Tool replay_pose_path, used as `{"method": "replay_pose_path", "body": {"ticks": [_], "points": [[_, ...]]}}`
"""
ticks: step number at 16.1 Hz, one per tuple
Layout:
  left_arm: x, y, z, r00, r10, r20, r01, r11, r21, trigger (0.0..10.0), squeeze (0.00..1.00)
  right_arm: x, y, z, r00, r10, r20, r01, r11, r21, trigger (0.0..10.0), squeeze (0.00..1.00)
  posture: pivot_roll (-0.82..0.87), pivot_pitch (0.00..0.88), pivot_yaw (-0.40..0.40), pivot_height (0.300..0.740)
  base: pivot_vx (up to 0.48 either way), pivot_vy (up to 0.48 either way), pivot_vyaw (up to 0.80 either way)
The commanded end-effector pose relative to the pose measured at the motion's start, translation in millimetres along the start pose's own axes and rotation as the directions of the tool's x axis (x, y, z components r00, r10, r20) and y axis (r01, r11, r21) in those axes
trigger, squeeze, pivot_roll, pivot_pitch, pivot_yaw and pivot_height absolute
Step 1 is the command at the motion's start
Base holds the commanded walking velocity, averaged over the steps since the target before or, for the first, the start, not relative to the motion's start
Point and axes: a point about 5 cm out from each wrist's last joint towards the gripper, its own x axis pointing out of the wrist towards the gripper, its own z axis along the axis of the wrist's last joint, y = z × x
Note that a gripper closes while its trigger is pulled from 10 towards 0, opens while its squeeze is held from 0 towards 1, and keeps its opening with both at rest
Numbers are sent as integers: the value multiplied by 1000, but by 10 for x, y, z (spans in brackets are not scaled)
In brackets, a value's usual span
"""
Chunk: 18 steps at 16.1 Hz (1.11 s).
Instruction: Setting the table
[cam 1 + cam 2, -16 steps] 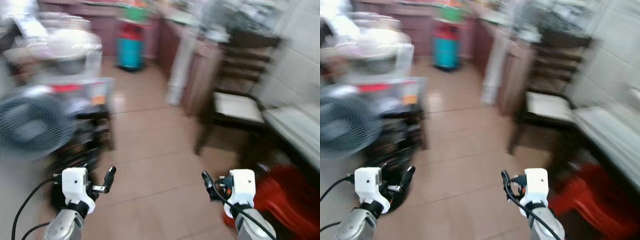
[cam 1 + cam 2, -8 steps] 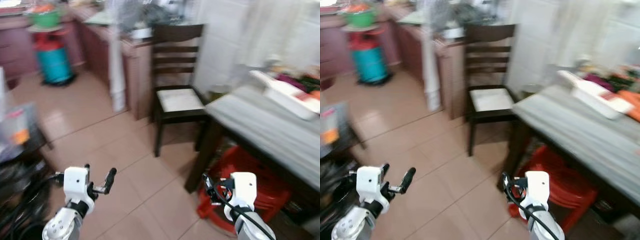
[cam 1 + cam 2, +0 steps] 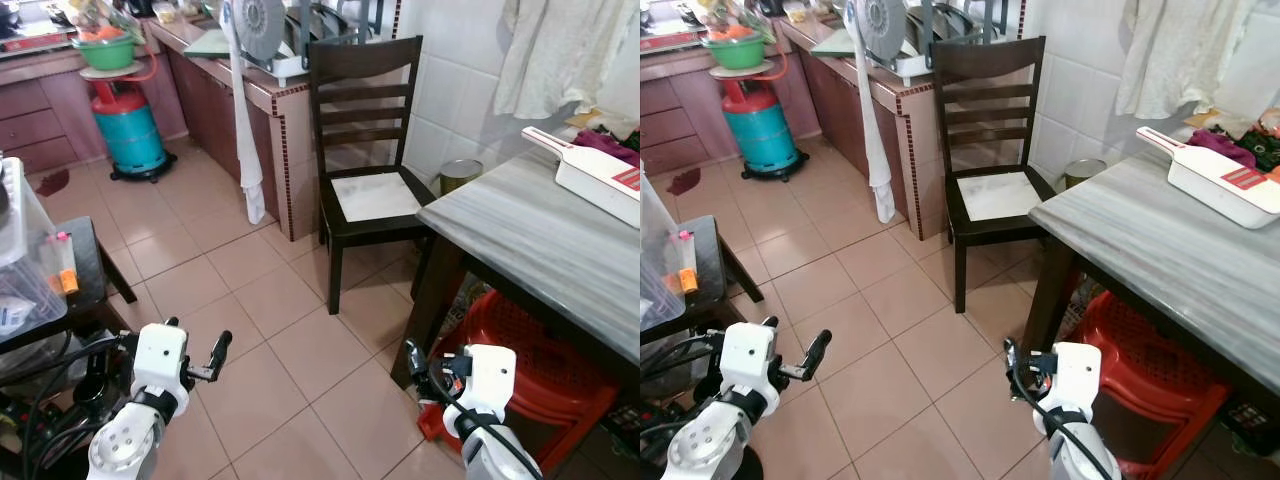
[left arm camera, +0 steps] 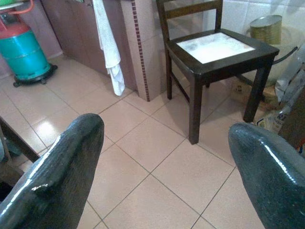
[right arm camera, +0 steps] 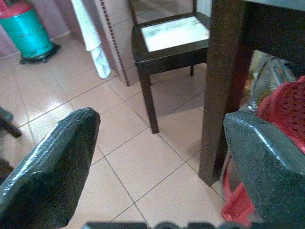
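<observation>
A grey marble-patterned table (image 3: 540,240) on dark legs stands at the right. A flat white container with a red label (image 3: 600,180) lies on it near the wall. A dark wooden chair (image 3: 375,195) with a pale seat stands beside the table's near corner. My left gripper (image 3: 195,338) hangs low over the tiled floor, open and empty; the left wrist view shows its fingers (image 4: 52,176) spread wide towards the chair. My right gripper (image 3: 432,365) is low by the table leg, open too, fingers (image 5: 267,167) apart with nothing between them.
Red plastic stools (image 3: 530,350) sit under the table. A low black stand with a clear box (image 3: 40,290) and cables is at the left. A teal gas cylinder (image 3: 128,125), a counter (image 3: 270,90) with a hanging white cloth (image 3: 245,130) and a tin (image 3: 460,175) lie ahead.
The camera has swung right: the fan and stand slid off to the left, and the chair and table came into view and sharpened. Both grippers turned with the camera.
</observation>
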Motion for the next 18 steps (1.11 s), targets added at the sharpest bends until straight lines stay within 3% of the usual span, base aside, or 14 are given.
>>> {"method": "replay_pose_path", "body": {"ticks": [1, 4, 6, 10, 12, 18], "points": [[59, -23, 39, 1000, 4, 17, -4, 1000, -3, 10000, 0, 34, -25, 56, 1000, -7, 20, 7, 1000, -8, 10000, 0, 121, 0, 24, 740, 0, 0, 0], [95, -118, -35, 1000, 9, 8, -8, 999, -44, 10000, 0, 97, -111, 58, 999, -41, 12, 41, 999, -17, 10000, 0, 102, 0, -18, 740, 0, 0, 0], [159, -204, -32, 1000, -1, 26, 2, 1000, -28, 10000, 0, 102, -127, 32, 1000, -25, -6, 24, 999, -44, 10000, 0, 102, 0, -65, 740, 0, 0, 0], [256, -170, 55, 998, 21, 64, -19, 999, -25, 10000, 0, 216, -123, 79, 1000, -14, 6, 15, 997, -77, 10000, 0, 90, 0, -49, 740, 0, 0, 0], [252, -234, 47, 998, 21, 65, -19, 1000, -21, 10000, 0, 228, -177, 119, 999, -37, 16, 38, 997, -66, 10000, 0, 101, 0, -44, 740, 0, 0, 0], [223, -348, 17, 999, 14, 51, -12, 999, -47, 10000, 0, 141, -155, 87, 1000, -17, -8, 17, 997, -78, 10000, 0, 59, 0, -59, 740, 0, 0, -754]]}}
